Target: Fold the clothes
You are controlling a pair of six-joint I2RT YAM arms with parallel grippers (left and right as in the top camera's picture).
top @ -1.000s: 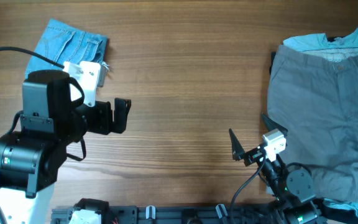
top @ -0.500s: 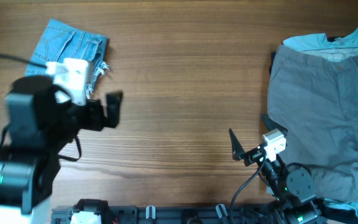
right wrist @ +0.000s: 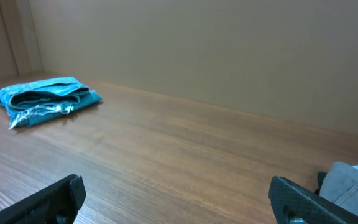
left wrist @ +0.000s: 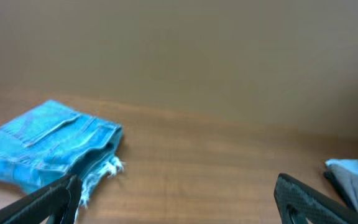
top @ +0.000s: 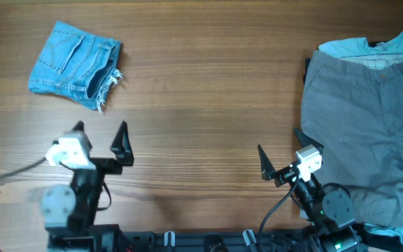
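The light blue denim jeans (top: 75,64) lie folded into a small bundle at the far left of the table, frayed white hems at their right edge. They also show in the left wrist view (left wrist: 45,149) and the right wrist view (right wrist: 45,99). My left gripper (top: 100,133) is open and empty near the front edge, well in front of the jeans and apart from them. My right gripper (top: 280,152) is open and empty at the front, right of centre.
Grey trousers (top: 366,126) lie spread at the right side, over a pale blue-green shirt (top: 369,43) that shows at their far edge. The wooden table (top: 208,91) lies between both piles.
My left arm has pulled back from beside the jeans toward the front edge of the table. The jeans stay folded where they lay. The right arm has not moved.
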